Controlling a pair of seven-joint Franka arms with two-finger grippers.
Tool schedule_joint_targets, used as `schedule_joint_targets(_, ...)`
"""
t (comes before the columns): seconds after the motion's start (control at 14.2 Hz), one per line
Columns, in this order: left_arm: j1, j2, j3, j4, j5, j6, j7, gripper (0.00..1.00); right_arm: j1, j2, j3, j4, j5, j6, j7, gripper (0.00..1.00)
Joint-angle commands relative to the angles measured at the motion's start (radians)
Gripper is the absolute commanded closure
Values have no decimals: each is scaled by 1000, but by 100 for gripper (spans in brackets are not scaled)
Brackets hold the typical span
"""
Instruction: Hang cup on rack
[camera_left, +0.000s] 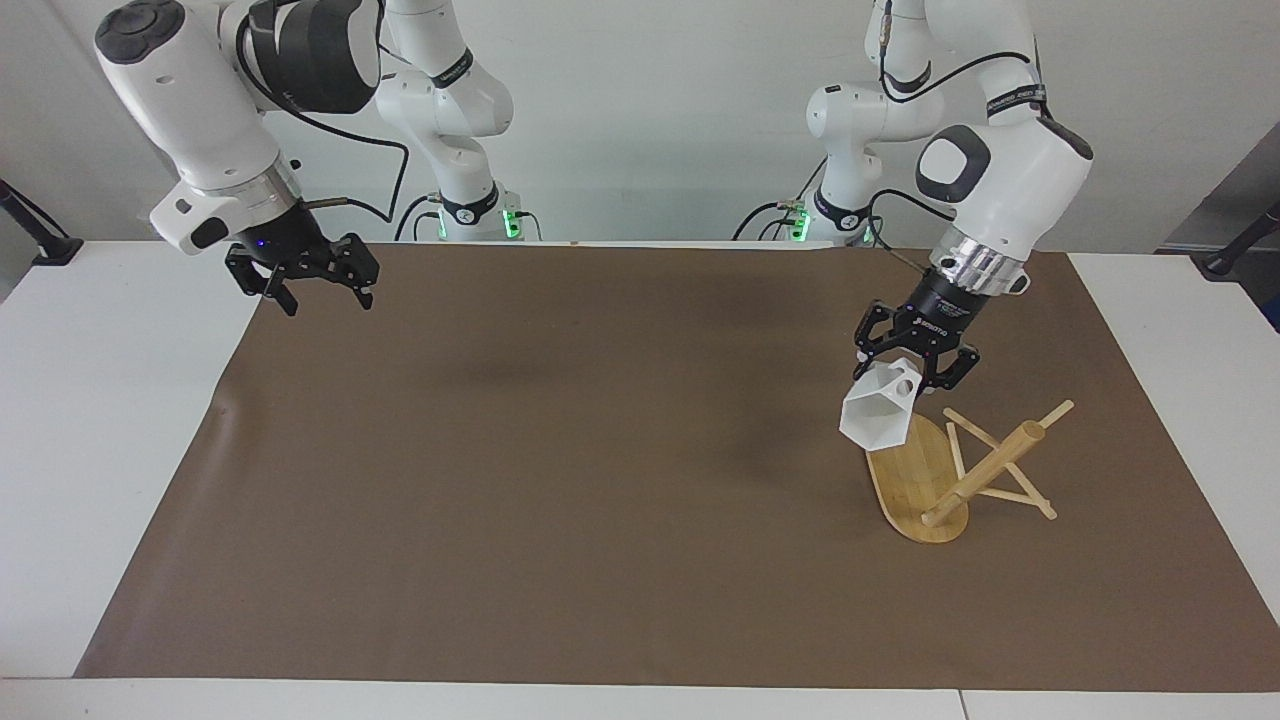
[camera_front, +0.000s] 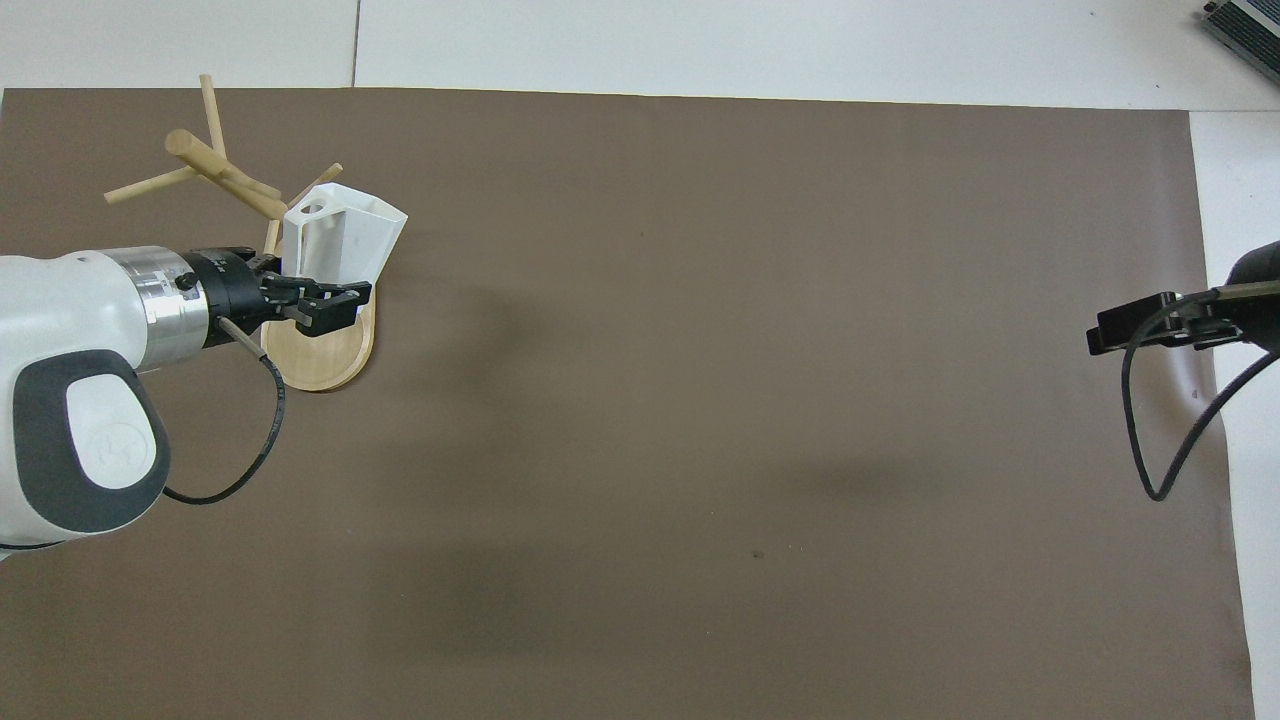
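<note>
At the left of the facing view, your right gripper (camera_left: 318, 296) hung over the mat (camera_left: 560, 480) corner toward the right arm's end of the surface (camera_left: 100, 450), fingers spread apart and empty; that arm was drawing back.

Toward the left arm's end, your left gripper (camera_left: 918, 368) was clamped on the cup (camera_left: 876, 410) at its handle side. The cup hung tilted in the air over the rack (camera_left: 915, 478) base, at about 10 o'clock from the post in that view, its rim turned toward the camera.

My judgement: you were in the carry-and-align step, with hanging not yet done. The next move called for lining up the handle hole with a peg tip and sliding it on.

Whether the cup touched any peg could not be made out. In the overhead view the cup covered part of the base and one peg.
</note>
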Motion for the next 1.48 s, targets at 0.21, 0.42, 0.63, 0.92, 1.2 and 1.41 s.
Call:
schedule_joint_targets(0.21, 24, 16, 3, 36, 14, -9, -23, 100, -3, -5, 11, 72, -19, -101, 72, 0)
schedule_joint_targets(0.42, 28, 42, 4, 47, 14, 7, -81, 100, -3, -14, 14, 69, -17, -101, 73, 0)
schedule_joint_targets(0.63, 22, 58, 4, 55, 14, 28, -112, 100, 11, -16, 7, 62, -17, -102, 73, 0)
schedule_joint_targets(0.92, 24, 73, 4, 56, 14, 39, -127, 100, 107, -18, -93, 58, -17, -99, 75, 0)
schedule_joint_targets(1.2, 36, 79, 4, 64, 13, 36, -129, 100, 126, -19, -121, 47, -19, -90, 72, 0)
schedule_joint_targets(1.41, 44, 81, 6, 68, 11, 27, -130, 100, 123, -24, -143, 41, -19, -79, 65, 0)
